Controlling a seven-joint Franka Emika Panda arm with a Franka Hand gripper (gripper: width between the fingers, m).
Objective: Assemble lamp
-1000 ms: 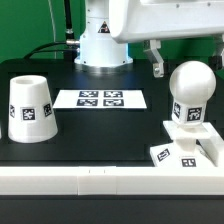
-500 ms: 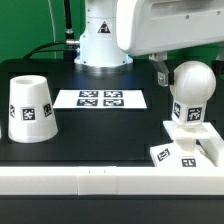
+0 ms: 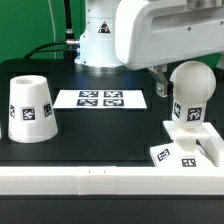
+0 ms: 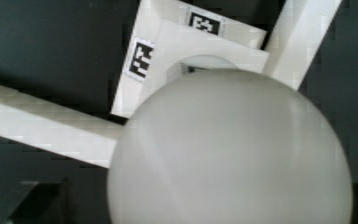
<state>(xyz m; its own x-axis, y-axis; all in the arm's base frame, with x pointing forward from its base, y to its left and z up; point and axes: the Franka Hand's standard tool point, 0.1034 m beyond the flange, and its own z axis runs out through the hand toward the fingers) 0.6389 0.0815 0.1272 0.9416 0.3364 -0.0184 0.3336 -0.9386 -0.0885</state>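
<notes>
The end effector (image 3: 158, 84) hangs under the arm's broad white wrist housing (image 3: 165, 35), around the bulb's head. One silver-grey finger (image 3: 157, 78) shows there, level with the bulb's round head and just apart from it. The jaws stand wide open and hold nothing.

In the wrist view the bulb's head (image 4: 229, 150) fills most of the picture, very near the camera, with the tagged white base (image 4: 167, 55) behind it.

The bulb stands upright, neck down, on the stepped base (image 3: 178, 152), which lies at the front corner of the black surface (image 3: 100, 135) on the exterior view's right.

The shade (image 3: 30, 108) rests wide end down near the surface's edge on the exterior view's left, well apart from the base. The marker board (image 3: 100, 98) lies flat between them, toward the back edge, before the arm's pedestal (image 3: 100, 48).
</notes>
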